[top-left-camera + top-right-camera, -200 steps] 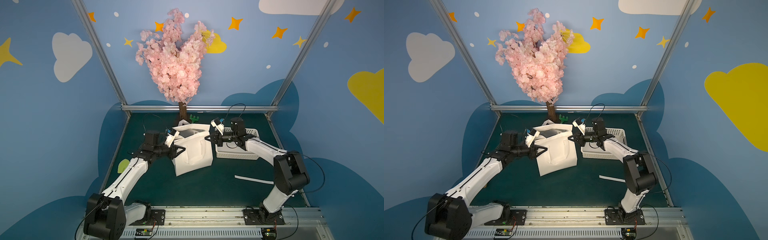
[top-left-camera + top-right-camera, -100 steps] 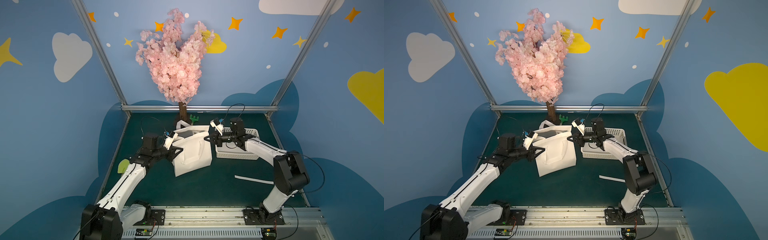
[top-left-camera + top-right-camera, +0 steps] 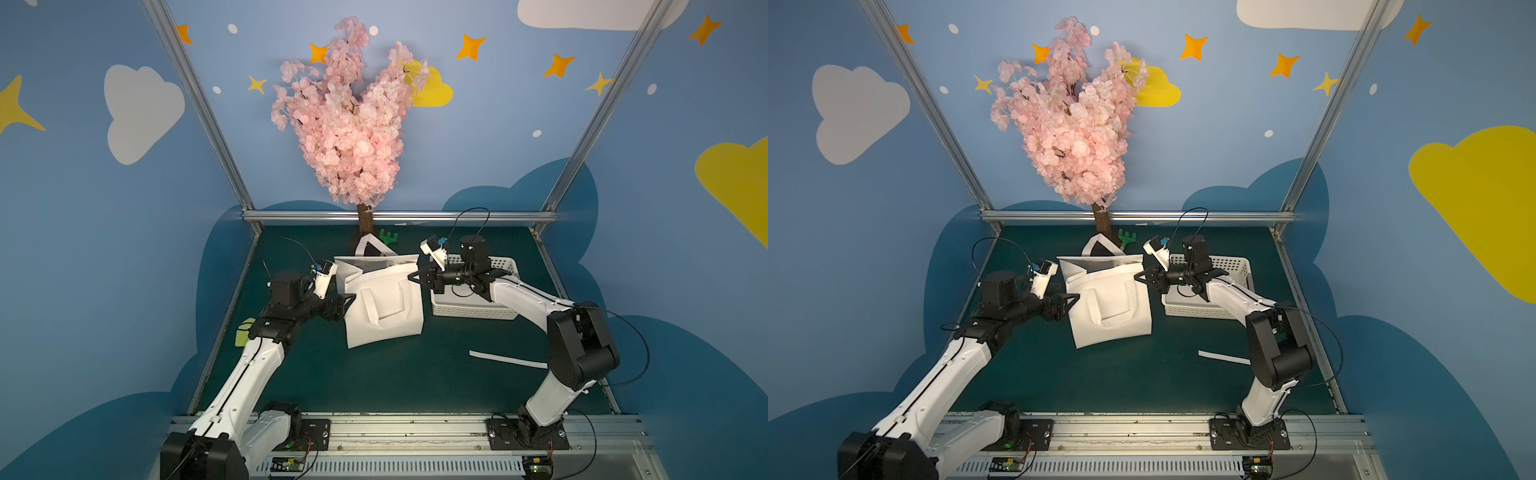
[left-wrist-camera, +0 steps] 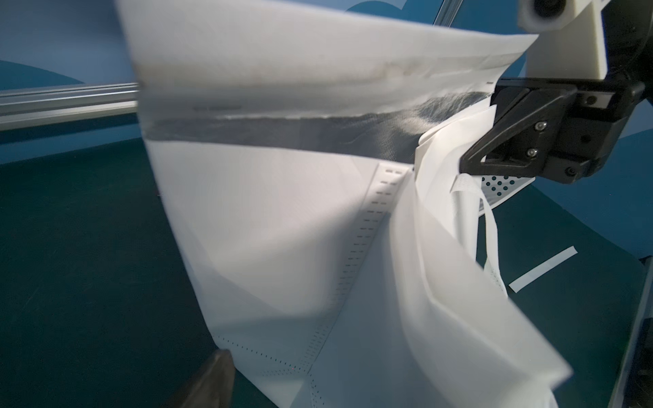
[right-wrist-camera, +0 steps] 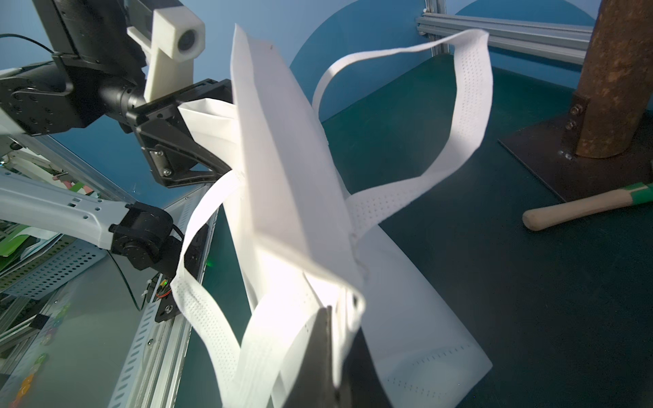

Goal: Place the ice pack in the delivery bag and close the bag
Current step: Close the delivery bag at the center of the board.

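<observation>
Plainly, the delivery bag (image 3: 382, 305) is a light, limp thing: thin white non-woven fabric with a silver foil lining (image 4: 318, 134). It creases under any pull and, I judge, will not keep its mouth open by itself. It stands mid-table, leaning a little, between the 2 arms. 1 loop handle (image 3: 368, 246) rises behind the mouth and the other lies flat on the front panel. The right gripper (image 3: 413, 277) is pressed together on the top rim at the corner nearest the basket, pinching the fabric. The left gripper (image 3: 348, 304) has its jaws spread just beside the opposite side panel; in the right wrist view the side fold lies between them, apparently unclamped. The stitched rim and the handles look the best places to take hold, since the panels would only buckle. The mouth shows as a narrow slit with lining inside, and what the bag holds cannot be told. The white perforated basket (image 3: 505, 309) sits just beside the bag under the right arm, and the part of its inside that shows looks bare. The ice pack shows in no view, so I cannot say where it is. I would expect it to be heavier and slicker than the bag, needing a wider mouth to drop through.
</observation>
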